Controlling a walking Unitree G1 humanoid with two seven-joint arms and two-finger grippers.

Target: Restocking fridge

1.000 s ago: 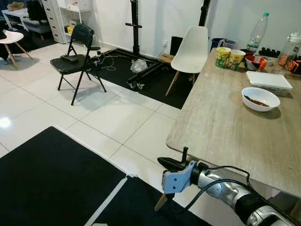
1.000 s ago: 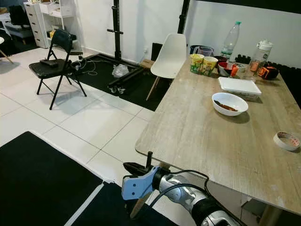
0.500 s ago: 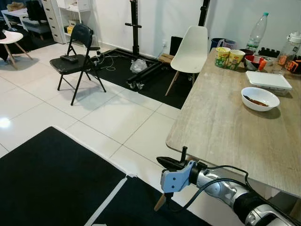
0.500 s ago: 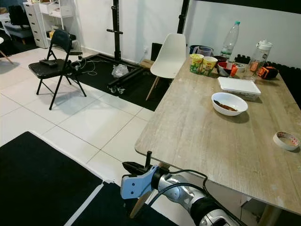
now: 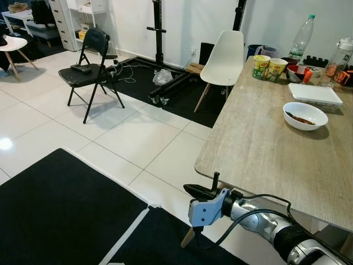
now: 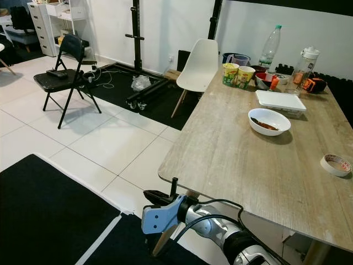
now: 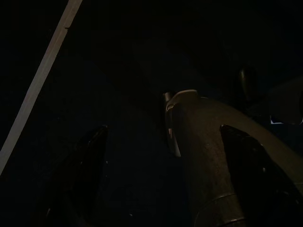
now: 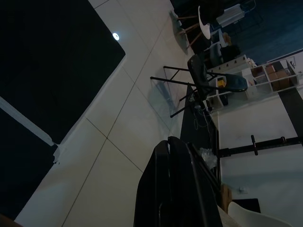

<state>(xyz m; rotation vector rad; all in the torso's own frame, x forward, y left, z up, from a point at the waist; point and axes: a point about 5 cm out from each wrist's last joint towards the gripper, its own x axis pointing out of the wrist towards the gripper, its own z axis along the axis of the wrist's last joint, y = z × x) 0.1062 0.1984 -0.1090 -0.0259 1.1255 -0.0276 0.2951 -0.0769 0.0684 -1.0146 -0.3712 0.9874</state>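
Table leg (image 5: 188,237) behind right claw (image 5: 194,190)

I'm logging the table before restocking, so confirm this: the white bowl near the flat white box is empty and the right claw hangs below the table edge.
One slip: the bowl isn't empty; the right eye view shows brownish food in it. The rest holds: it sits near the flat white box, and the right claw hangs below the table edge.
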